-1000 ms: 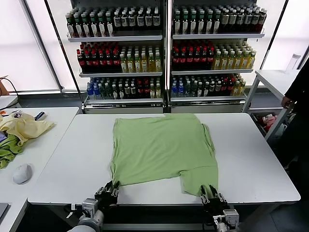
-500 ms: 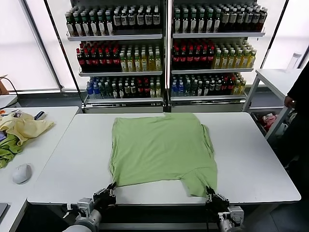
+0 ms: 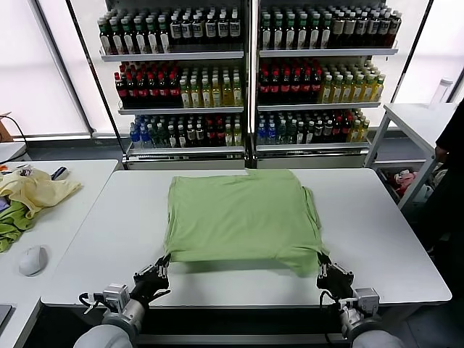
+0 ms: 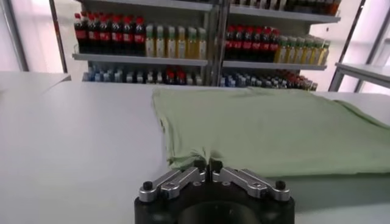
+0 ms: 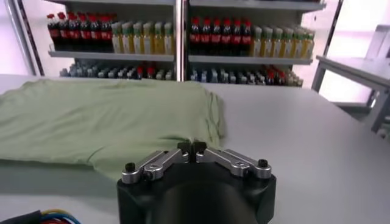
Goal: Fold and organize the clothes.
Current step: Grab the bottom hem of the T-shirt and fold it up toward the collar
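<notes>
The light green shirt (image 3: 239, 214) lies spread on the white table (image 3: 377, 225), back side up, and no print shows. Its near hem is raised off the tabletop, with a shadow beneath it. My left gripper (image 3: 161, 270) is shut on the near left corner of the hem. The left wrist view shows the cloth (image 4: 274, 125) bunched between the closed tips of that gripper (image 4: 208, 165). My right gripper (image 3: 320, 267) is shut on the near right corner. In the right wrist view the closed tips of the right gripper (image 5: 191, 147) pinch the fabric (image 5: 103, 119).
A side table at the left carries a pale yellow garment (image 3: 36, 190), a darker green cloth (image 3: 11, 232) and a white mouse (image 3: 32, 259). Bottle shelves (image 3: 246, 87) stand behind the table. A person (image 3: 451, 145) stands at the right beside a small white table (image 3: 417, 119).
Both grippers have shut on the shirt's near corners and lifted them. The flap that hung low at the near right is now drawn up but still hangs lower than the hem.
</notes>
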Controlling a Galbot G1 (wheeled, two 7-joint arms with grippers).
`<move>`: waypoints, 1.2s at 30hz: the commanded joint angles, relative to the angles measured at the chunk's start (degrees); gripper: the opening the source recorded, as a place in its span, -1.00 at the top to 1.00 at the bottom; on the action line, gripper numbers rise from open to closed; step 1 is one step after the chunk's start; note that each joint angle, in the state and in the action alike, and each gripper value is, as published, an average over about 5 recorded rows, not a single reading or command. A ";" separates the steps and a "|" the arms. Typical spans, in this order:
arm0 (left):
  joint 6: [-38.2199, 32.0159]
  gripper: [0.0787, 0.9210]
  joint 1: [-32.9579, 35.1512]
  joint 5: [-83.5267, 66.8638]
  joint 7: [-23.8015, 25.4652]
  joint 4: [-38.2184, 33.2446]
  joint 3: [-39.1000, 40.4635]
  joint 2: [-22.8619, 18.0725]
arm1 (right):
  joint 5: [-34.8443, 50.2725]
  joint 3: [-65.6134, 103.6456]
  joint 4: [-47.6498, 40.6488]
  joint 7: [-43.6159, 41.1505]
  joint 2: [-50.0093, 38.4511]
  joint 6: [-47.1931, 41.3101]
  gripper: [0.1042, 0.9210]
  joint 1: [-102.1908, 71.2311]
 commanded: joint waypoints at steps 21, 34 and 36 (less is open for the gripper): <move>-0.96 0.94 -26.98 6.53 -2.57 26.00 13.35 3.86 | -7.16 -15.00 -25.44 -2.35 -1.71 1.68 0.93 30.21; -1.38 0.73 -26.04 8.54 -2.80 24.88 13.57 2.64 | -8.63 -16.46 -26.29 -3.74 0.64 -1.35 0.52 29.19; -1.35 0.59 -24.58 8.66 -2.93 23.02 12.78 2.71 | -8.25 -15.73 -24.90 -3.51 0.71 -1.16 0.39 27.77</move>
